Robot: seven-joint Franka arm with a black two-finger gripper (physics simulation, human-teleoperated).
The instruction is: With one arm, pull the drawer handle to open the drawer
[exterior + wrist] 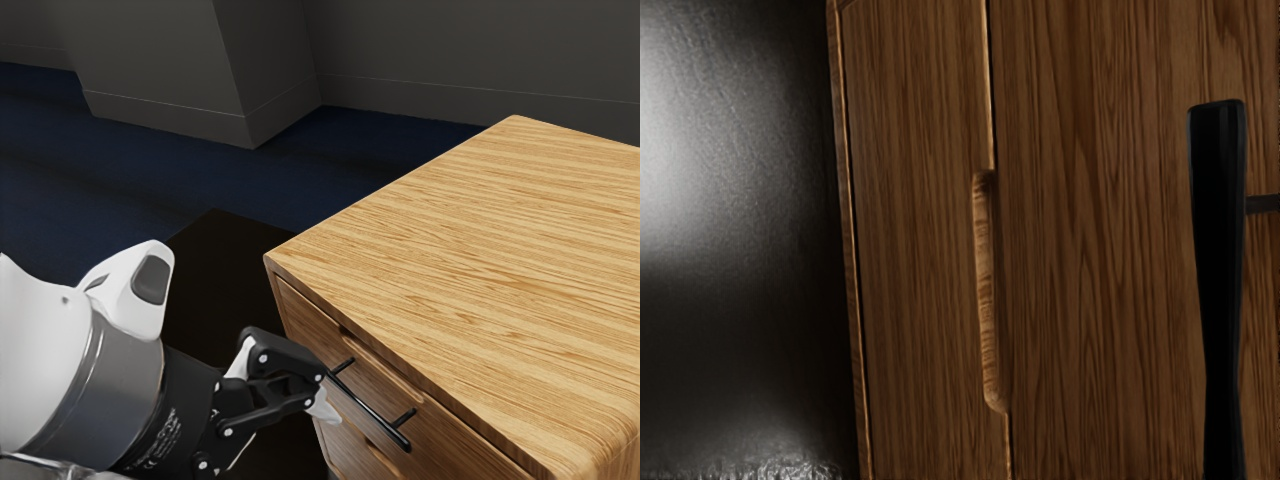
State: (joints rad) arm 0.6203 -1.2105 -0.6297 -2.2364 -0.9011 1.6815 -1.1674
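Arm (80,370): comes in low from the exterior view's left, its wrist levelled at the cabinet's front so the hand meets the handle head-on
Gripper (325,392): jaws apart, tips just at the near end of the bar, clamped on nothing; I judge they are spread so that the bar can pass between them
Drawer handle (375,408): thin black bar standing off the drawer front on two short posts, which leaves room behind it for a finger; in the wrist view the bar (1217,290) lies off to one side, so the hand probably needs to shift along the front before closing
Drawer (395,390): its front looks flush with the cabinet face, so it reads as shut and the pull is not yet begun
Wooden lip (986,290): a rounded grip cut in the panel edge next to the handle's panel, no part of this task
Cabinet (480,260): light wood with a broad bare top, heavy enough, I judge, to stay put under the pull
Floor (90,170): dark blue, beyond the cabinet
Wall block (190,70): grey, farthest back
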